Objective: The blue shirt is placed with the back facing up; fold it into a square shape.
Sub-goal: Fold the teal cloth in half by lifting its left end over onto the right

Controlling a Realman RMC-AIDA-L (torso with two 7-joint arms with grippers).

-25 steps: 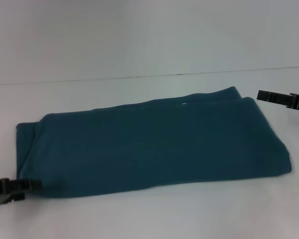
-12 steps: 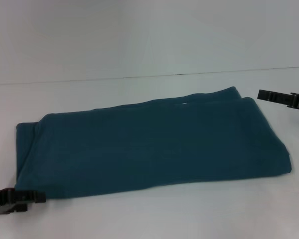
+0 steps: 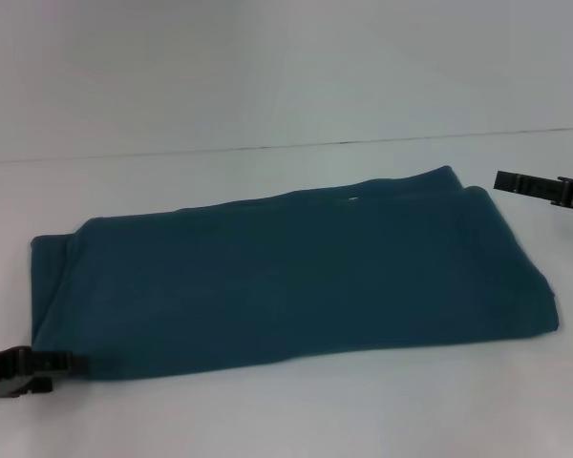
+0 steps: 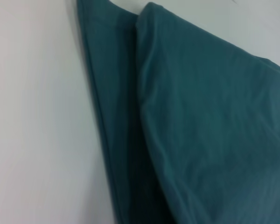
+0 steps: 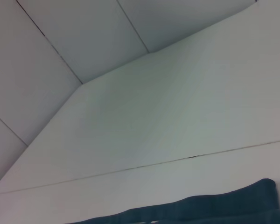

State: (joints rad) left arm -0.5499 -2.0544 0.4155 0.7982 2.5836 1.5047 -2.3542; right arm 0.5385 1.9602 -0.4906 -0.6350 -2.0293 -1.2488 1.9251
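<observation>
Teal-blue fabric of the blue shirt (image 3: 286, 272) lay folded into a long band across the white table (image 3: 286, 420), plain side up. At its near left corner sat the left gripper (image 3: 62, 363), touching the cloth edge; it was open. Well right, the right gripper (image 3: 501, 181) hovered apart, its opening unclear.

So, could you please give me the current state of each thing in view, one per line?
blue shirt: folded into a long band, flat on the table, plain side up, not yet square.
left end effector: low at the shirt's near left corner, at its edge.
right end effector: raised beside the shirt's far right corner, apart from it.
table: white, bearing the shirt.
</observation>
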